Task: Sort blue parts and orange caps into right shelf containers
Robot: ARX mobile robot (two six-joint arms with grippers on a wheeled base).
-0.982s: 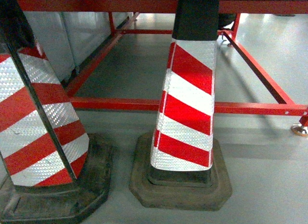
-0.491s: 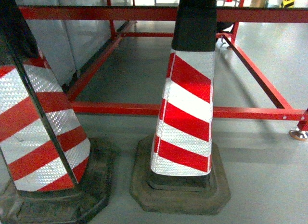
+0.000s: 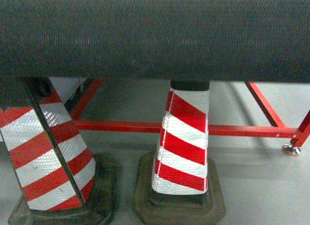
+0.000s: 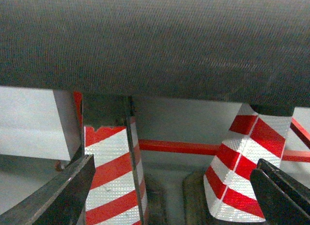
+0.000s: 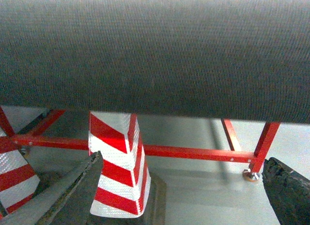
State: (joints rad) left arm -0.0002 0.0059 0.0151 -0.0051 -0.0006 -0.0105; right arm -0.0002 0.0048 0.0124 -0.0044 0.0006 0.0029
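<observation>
A broad dark grey band with a fine woven texture (image 3: 155,36) fills the upper half of all three views, its lower edge running straight across. None of the small blue parts, orange caps or blue crates shows in any view.

The left hand (image 4: 164,196) appears only in its own wrist view, as two dark fingers (image 4: 53,198) at the bottom corners, set far apart (a wide gap with nothing in it). Beyond it, just past the left finger, stands a red-and-white striped reflective traffic cone (image 4: 112,172); a second striped cone (image 4: 247,167) stands just ahead of the right finger. A red-painted metal frame rail (image 4: 179,147) runs level behind both cones.

The right hand (image 5: 184,196) likewise shows as two dark fingers (image 5: 63,196) spread wide at the lower corners, gripping nothing. Ahead of its left finger is a striped cone (image 5: 116,167) on a dark rubber base; past its right finger a red frame leg ends in a small metal foot (image 5: 250,175) on the grey floor (image 5: 203,196).

In the head view neither hand is visible; two cones stand side by side on black bases.
</observation>
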